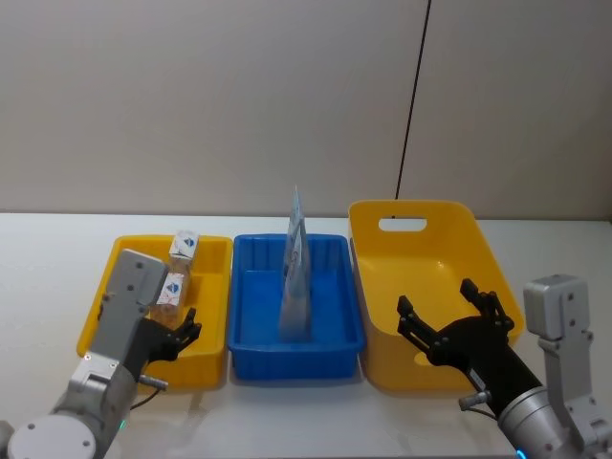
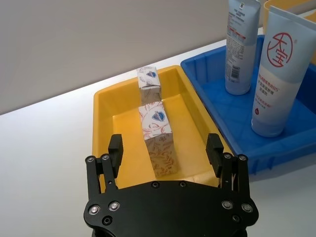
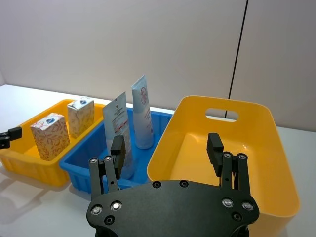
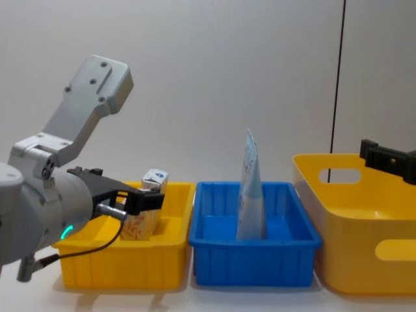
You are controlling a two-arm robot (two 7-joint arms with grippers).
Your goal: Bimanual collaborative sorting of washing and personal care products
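Maybe all sorted: cartons [image 2: 159,143] in small bin [image 1: 196,368], tubes [image 3: 142,111] in blue bin [image 1: 296,365]. Left hand [image 2: 164,145] above cartons, right hand [image 3: 165,143] above big bin [image 1: 421,215], both spread apart, holding nothing.

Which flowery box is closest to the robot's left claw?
The front carton, just ahead of the left gripper; the other carton stands behind it, farther back.

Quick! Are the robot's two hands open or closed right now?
Left gripper: open, holding nothing, by a floral carton.
Right gripper: open, holding nothing, over the large yellow bin.
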